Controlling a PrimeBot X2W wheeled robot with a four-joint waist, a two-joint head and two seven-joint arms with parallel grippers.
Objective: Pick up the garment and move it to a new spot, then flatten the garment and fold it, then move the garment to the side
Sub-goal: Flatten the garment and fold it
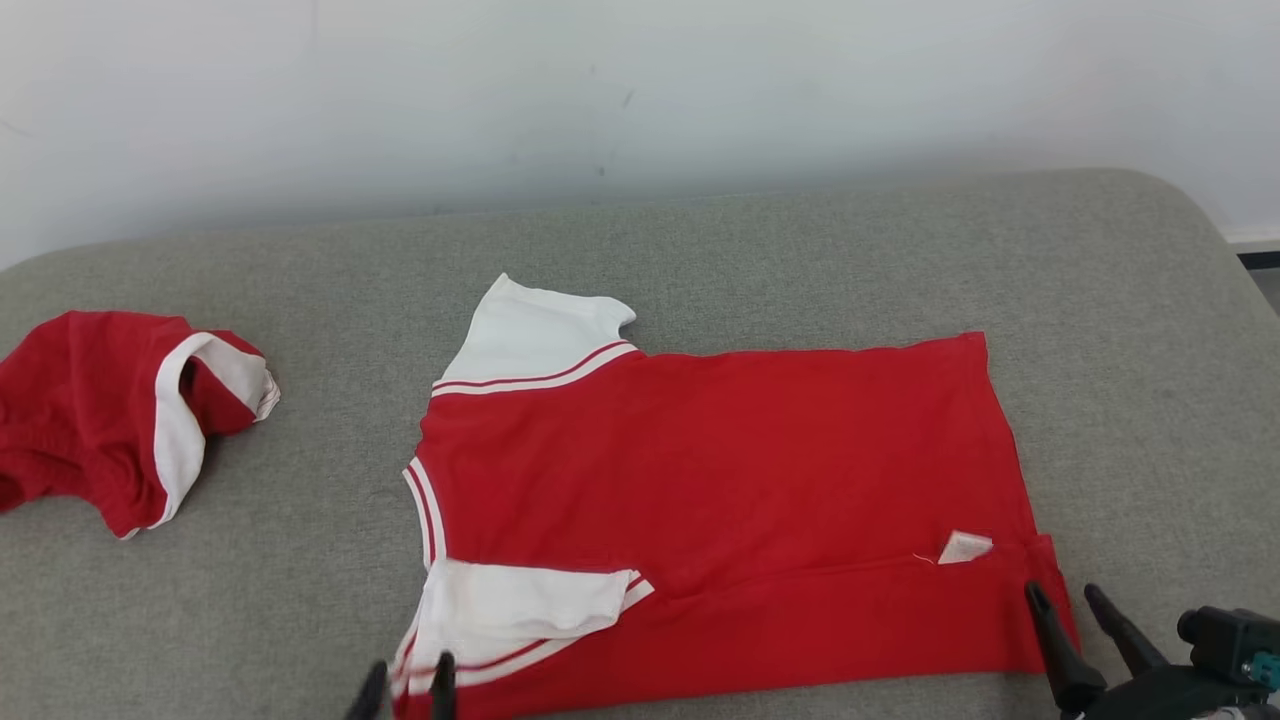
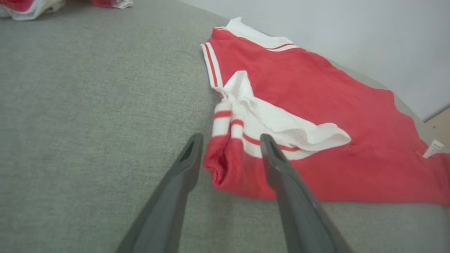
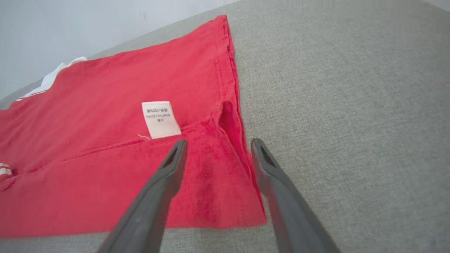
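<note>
Left pincer (image 1: 405, 691) gapes wide, unloaded, at the sleeve-end corner of my red-and-white T-shirt (image 1: 720, 450), spread flat along the front edge of the padded bench (image 1: 800, 260), near side already folded over; right pincer (image 1: 1065, 597) gapes empty at its hem corner. I judge more folds, then moving aside, remain.

Both arms reach in low. The left gripper (image 1: 408, 686) has fingers parted, pointing forward. The right gripper (image 1: 1065, 592) has fingers spread, tilted slightly leftward.
</note>
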